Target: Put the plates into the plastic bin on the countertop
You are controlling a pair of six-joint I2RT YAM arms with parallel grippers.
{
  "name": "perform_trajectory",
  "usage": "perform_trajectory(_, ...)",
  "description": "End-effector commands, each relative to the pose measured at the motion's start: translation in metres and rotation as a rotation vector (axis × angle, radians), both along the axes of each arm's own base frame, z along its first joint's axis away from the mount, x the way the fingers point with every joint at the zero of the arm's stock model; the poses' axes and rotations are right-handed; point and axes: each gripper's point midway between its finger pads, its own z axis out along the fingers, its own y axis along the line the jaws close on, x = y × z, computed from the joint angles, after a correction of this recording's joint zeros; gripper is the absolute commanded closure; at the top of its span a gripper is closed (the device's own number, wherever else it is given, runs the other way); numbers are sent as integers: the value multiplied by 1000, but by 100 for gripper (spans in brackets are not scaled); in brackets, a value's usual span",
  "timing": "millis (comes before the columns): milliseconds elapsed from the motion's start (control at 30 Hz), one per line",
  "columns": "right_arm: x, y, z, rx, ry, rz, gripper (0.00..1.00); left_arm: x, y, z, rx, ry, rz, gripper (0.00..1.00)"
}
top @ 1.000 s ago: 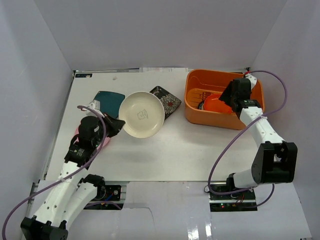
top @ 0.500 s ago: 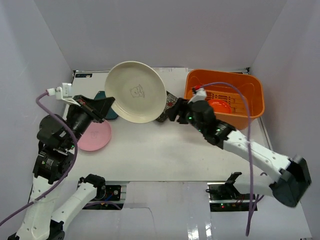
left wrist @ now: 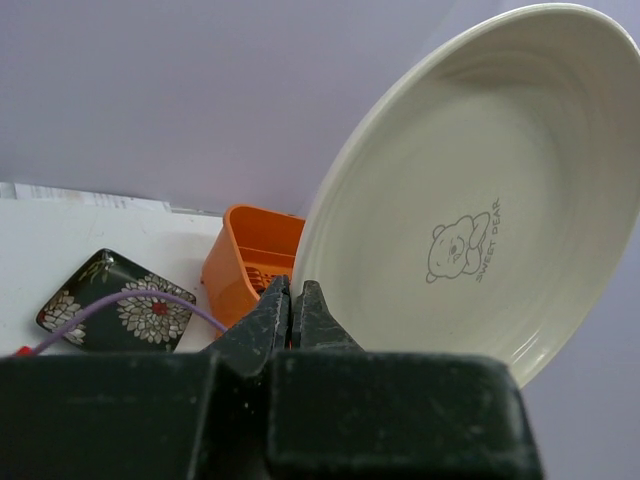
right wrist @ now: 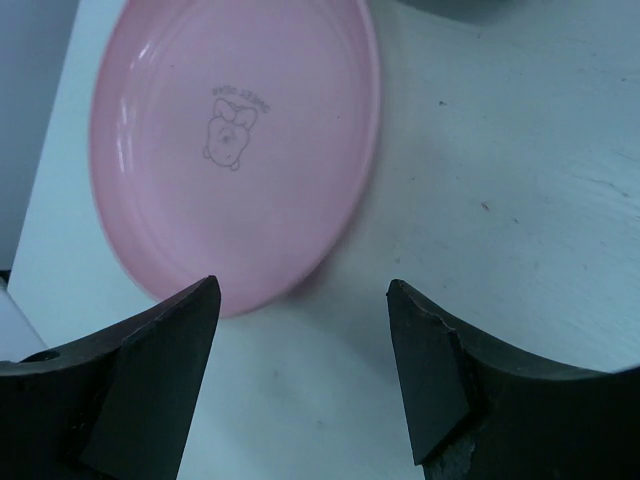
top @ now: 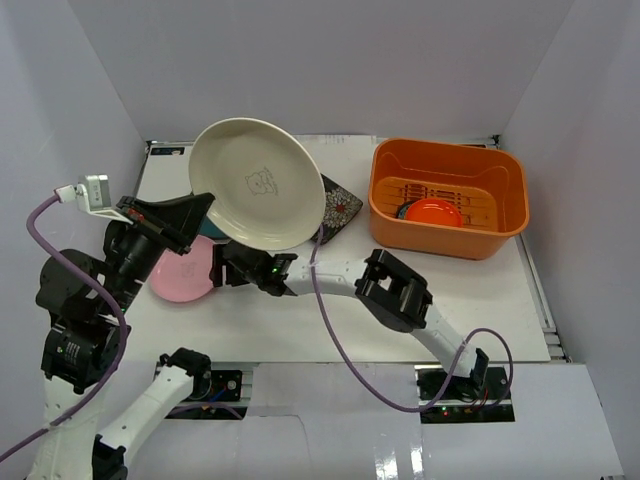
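Note:
My left gripper is shut on the rim of a round cream plate and holds it high and tilted above the table's left side. In the left wrist view its jaws pinch the cream plate's lower edge. My right gripper is open, stretched far left and low, next to the round pink plate. In the right wrist view the pink plate lies just beyond the open gripper. The orange bin holds a red-orange plate. The black floral square plate lies partly hidden behind the cream plate.
Pale walls enclose the white countertop. The right arm lies across the table's middle with its purple cable looping toward the front edge. The bin and floral plate also show in the left wrist view.
My left arm has lifted the cream plate higher and a little left. My right arm has left the bin and swept across the table to the pink plate, jaws open.

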Motion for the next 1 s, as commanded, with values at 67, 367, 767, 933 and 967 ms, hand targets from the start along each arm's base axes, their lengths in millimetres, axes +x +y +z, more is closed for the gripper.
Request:
perform_trajectory(67, 29, 24, -30, -49, 22, -95, 27, 6, -13, -18, 2, 49, -52, 100)
perform_trajectory(367, 13, -24, -13, 53, 51, -188, 92, 22, -16, -31, 21, 81, -35, 100)
perform_trajectory(767, 70, -324, 211, 109, -407, -539, 92, 57, -60, -36, -65, 157, -190, 100)
perform_trajectory(933, 108, -494, 228, -131, -495, -853, 92, 88, -90, -52, -76, 216, -249, 100)
perform_trajectory(967, 118, -530, 226, -168, -483, -928, 92, 99, -107, -64, -57, 247, -249, 100)
